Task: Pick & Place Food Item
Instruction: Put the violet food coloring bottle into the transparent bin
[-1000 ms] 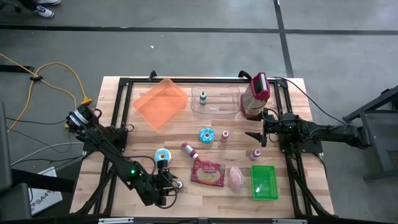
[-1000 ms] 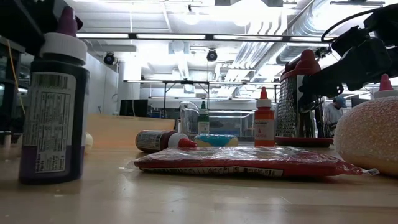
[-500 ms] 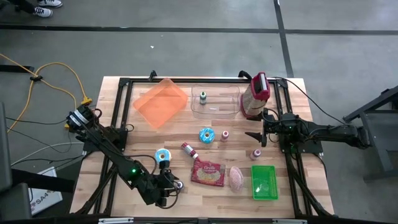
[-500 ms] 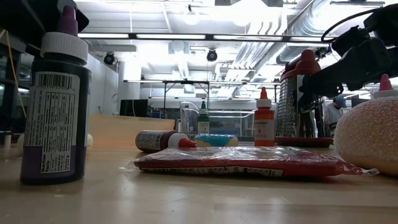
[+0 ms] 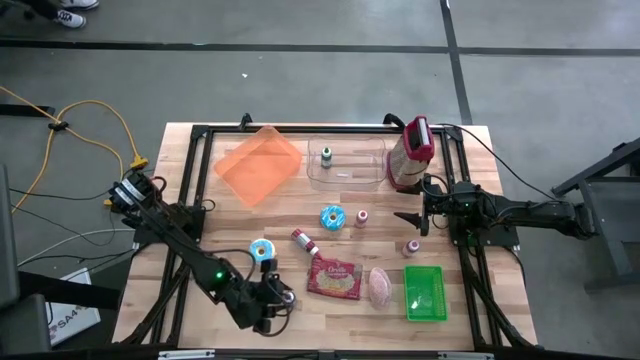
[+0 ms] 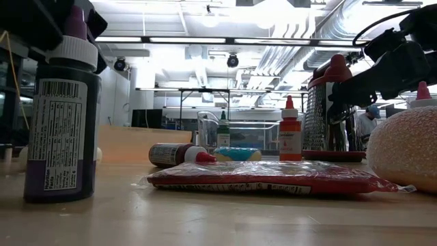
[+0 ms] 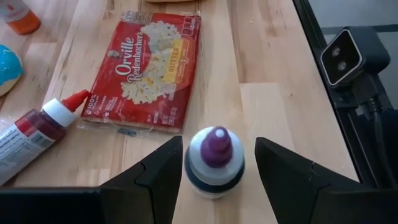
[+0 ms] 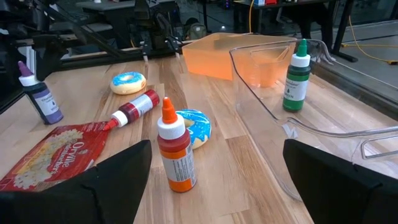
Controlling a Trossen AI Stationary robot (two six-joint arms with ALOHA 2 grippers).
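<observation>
Purple bottle [image 7: 215, 162] is sitting upright between the left gripper's [image 7: 216, 163] two fingers at the bottom centre of the left wrist view; whether the fingers are touching it is hard to tell, small gaps are showing on both sides. In the high view that gripper is hiding the bottle at the lower left of the wooden table [image 5: 230, 215]. In the low view the bottle's cap is going under dark gripper parts at the upper left. Right gripper [image 5: 405, 217] is waiting at the table's right side, fingers spread wide, holding nothing. Room behind is showing ceiling lights and ducts; grey floor is surrounding the table.

Counting: two donuts, one popcorn bag [image 5: 335, 279], one red bottle lying flat [image 5: 303, 241], one orange bottle [image 8: 174, 153], one green bottle [image 8: 296, 75] standing in the clear bin [image 5: 375, 178], one orange tray [image 5: 259, 163], one green tray [image 5: 424, 293].
</observation>
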